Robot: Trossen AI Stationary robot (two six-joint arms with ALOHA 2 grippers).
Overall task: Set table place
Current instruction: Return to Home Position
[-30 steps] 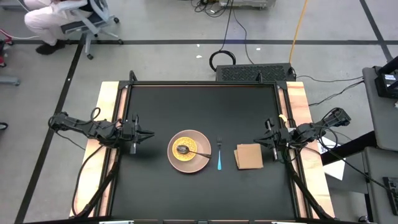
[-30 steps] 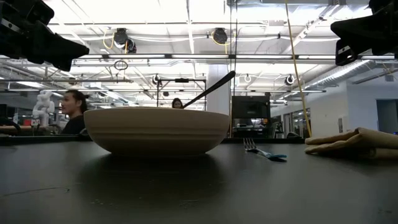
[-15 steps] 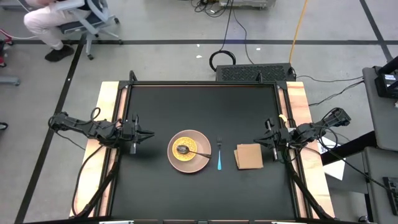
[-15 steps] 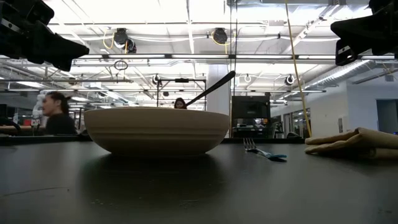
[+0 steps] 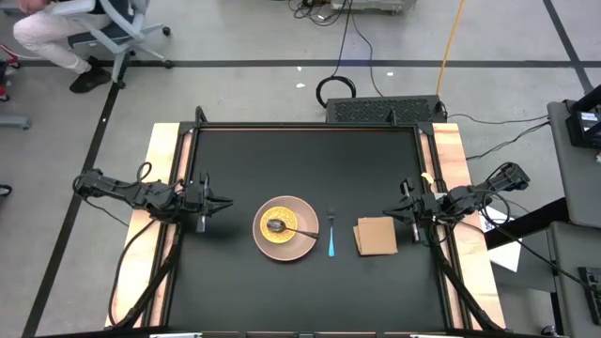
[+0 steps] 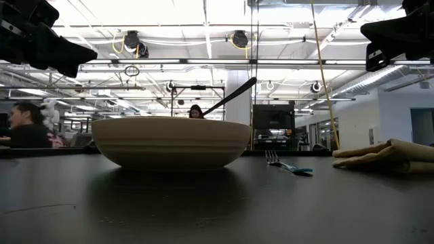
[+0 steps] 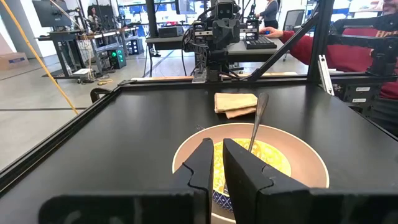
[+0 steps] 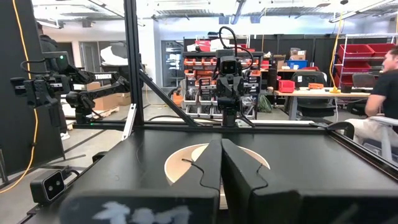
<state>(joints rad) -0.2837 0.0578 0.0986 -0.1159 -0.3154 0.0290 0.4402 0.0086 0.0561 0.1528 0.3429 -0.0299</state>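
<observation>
At high-view centre, plate (image 5: 308, 211) holds dish (image 5: 272, 237) and spoon (image 5: 300, 232); fork (image 5: 331, 246), napkin (image 5: 376, 236) lie right of it; left pincer (image 5: 225, 202), right pincer (image 5: 404, 208) wait at worktop (image 5: 282, 160) edges. Low view: raised spoon handle could snag a low sweep. Wrist views: right pincer closed, left pincer slightly open.

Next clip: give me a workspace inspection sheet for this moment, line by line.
Surface: black table, bare apart from the place setting.
Job's things: yellow dish on pink plate, spoon resting in the dish; fork just right of the plate; napkin beyond the fork, apart from it.
Clutter: nothing seen.
Grippers: left gripper at the table's left edge, right gripper at its right edge, both facing inward, holding nothing, left fingers slightly apart, right fingers together.
Cables: arm cables loop down both sides; black coil and yellow cable behind the table.
Surroundings: lab floor; a person on a wheeled chair, far left.
</observation>
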